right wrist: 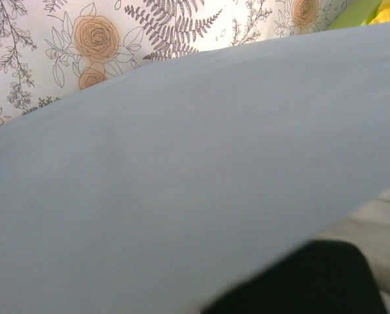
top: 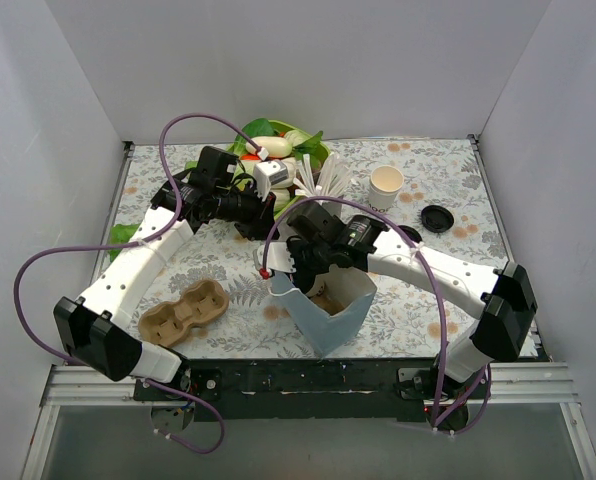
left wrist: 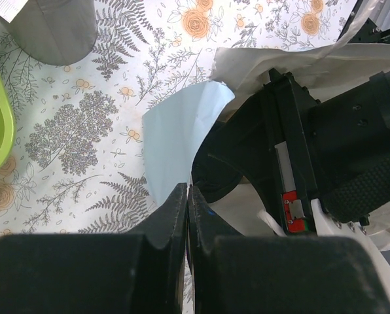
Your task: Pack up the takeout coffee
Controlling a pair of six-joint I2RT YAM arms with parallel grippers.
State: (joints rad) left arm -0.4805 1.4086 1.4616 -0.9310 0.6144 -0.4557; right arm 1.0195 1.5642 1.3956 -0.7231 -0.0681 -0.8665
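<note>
The takeout coffee's cream paper cup [top: 385, 184] stands open-topped at the back right of the table, with its black lid [top: 437, 218] lying flat to its right. Neither gripper is near them. A light blue paper bag [top: 328, 315] stands open in front of the arms. My right gripper [top: 283, 268] reaches down inside it at its left side, shut; the bag's wall [right wrist: 182, 163] fills the right wrist view. My left gripper [left wrist: 187, 193] is shut on a raised flap of the bag [left wrist: 175, 131], just behind the right one.
A tan cardboard cup carrier [top: 183, 310] lies at the front left. A green bowl [top: 278, 135] of items sits at the back, with a grey metal cup [left wrist: 51, 26] and white straws [top: 323, 180] beside it. White walls enclose the table.
</note>
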